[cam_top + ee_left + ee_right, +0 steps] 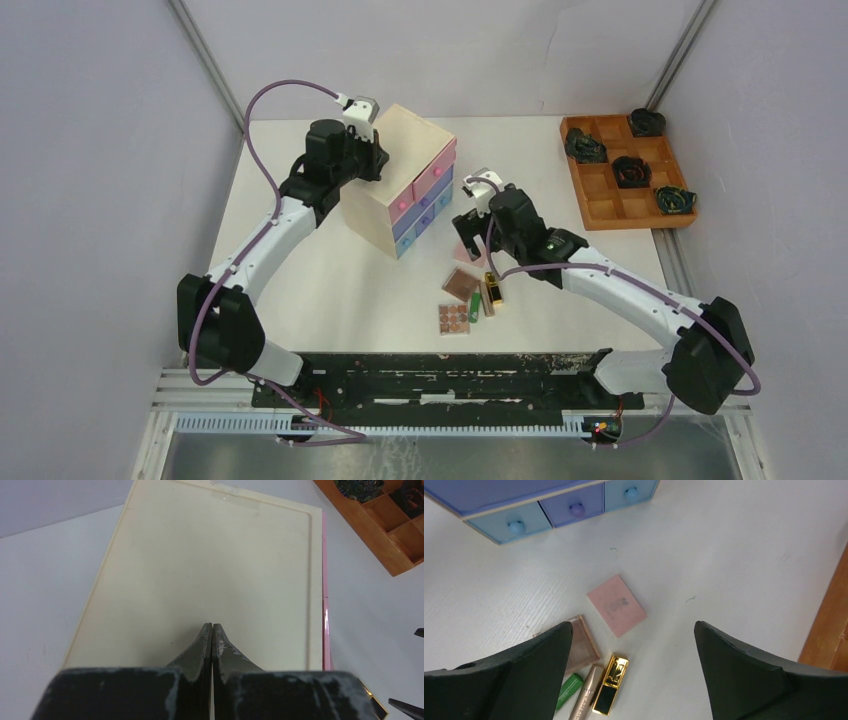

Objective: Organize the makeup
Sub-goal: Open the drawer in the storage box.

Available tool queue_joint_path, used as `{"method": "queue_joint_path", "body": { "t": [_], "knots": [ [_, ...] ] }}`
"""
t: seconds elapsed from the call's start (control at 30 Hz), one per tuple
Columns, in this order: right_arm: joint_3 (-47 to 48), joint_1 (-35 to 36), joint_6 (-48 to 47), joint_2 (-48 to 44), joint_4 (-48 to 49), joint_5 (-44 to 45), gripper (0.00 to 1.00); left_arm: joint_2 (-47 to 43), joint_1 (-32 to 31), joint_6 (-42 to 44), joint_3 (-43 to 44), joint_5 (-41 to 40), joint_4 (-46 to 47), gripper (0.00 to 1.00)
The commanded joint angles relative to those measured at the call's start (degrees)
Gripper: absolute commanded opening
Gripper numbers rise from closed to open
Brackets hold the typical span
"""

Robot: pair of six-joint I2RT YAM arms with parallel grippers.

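Presently: right gripper (633, 627), jaws spread wide, nothing held, hanging over the white table (734, 555). Item directly beneath: pink square pad (616, 605), thin, matte, lying flat, set cornerwise to the jaws. Likely step: reaching on to the chest's pink drawer. Just beside the pad, nearer the arm: brown palette (581, 647), gold-and-black tube (610, 684), green tube (569, 691), pale tube (586, 700), all close-packed, so clearance matters. Beyond: chest (549, 505), blue and purple drawer fronts showing. Left gripper (212, 627), jaws pressed together, empty, over the chest's cream top.
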Motion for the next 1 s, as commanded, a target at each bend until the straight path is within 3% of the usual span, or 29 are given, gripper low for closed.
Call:
{"method": "queue_joint_path", "body": {
  "t": [0.0, 0.43, 0.97],
  "knots": [
    [-1.0, -2.0, -0.2, 0.8, 12.9, -4.6, 0.97, 3.8, 0.0, 1.3, -2.6, -2.4, -11.5, 0.03],
    [9.1, -4.9, -2.0, 20.3, 24.2, -14.9, 0.75, 5.4, 0.1, 2.0, -1.9, -3.6, -12.2, 0.03],
    [14.4, -5.0, 1.4, 27.0, 27.2, -19.9, 0.59, 5.9, 0.0, 1.9, -2.4, -4.1, -12.4, 0.03]
  ]
}}
